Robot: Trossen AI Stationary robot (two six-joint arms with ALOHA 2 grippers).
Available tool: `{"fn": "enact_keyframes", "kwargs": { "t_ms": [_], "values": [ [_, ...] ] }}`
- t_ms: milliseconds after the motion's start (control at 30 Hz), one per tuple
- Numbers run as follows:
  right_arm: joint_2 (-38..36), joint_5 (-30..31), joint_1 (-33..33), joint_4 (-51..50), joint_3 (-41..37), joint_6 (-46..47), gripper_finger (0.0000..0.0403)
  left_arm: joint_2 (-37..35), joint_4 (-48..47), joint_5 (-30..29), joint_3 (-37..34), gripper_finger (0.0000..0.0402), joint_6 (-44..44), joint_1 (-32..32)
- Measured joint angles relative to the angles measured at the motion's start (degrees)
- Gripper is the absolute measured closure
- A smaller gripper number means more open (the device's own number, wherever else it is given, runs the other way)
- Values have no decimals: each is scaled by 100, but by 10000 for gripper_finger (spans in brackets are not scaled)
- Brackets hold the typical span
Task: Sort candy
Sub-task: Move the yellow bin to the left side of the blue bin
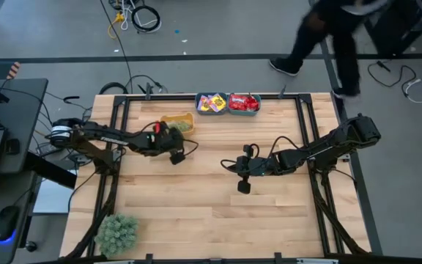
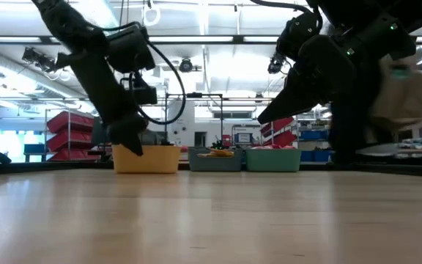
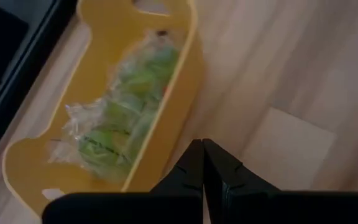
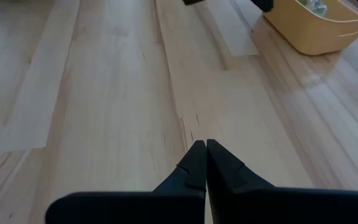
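Note:
The pale green wrapped candy [image 3: 120, 118] lies in a yellow bin [image 1: 178, 122] near the table's far edge. Yellow and purple packets [image 1: 211, 103] fill one teal bin, and red packets [image 1: 245, 102] fill the teal bin next to it. My left gripper [image 3: 202, 148] is shut and hangs just beside the yellow bin's [image 3: 185, 93] wall, on its near side [image 1: 176, 155]. My right gripper [image 4: 202, 148] is shut too, over bare wood at mid-table [image 1: 242, 176], and holds nothing.
A green fuzzy plant ball [image 1: 117, 233] sits at the near left corner. The three bins stand along the far edge [image 2: 218, 159]. Bare wood [image 1: 211, 213] spreads across the near half. A person [image 1: 328, 33] walks on the floor beyond the far right corner.

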Motion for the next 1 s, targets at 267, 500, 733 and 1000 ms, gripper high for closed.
{"fn": "enact_keyframes", "kwargs": {
  "t_ms": [267,500,733,1000],
  "values": [
    [0,0,0,8,0,-2,403,7,1032,-60,-262,401,158,622],
    [0,1,0,6,0,-33,403,7,1239,-63,-263,401,588,1268],
    [0,2,0,4,0,-41,403,7,1498,-48,-263,401,881,1707],
    [0,2,0,6,0,-46,403,9,1936,413,-261,401,1032,2131]
  ]
}}
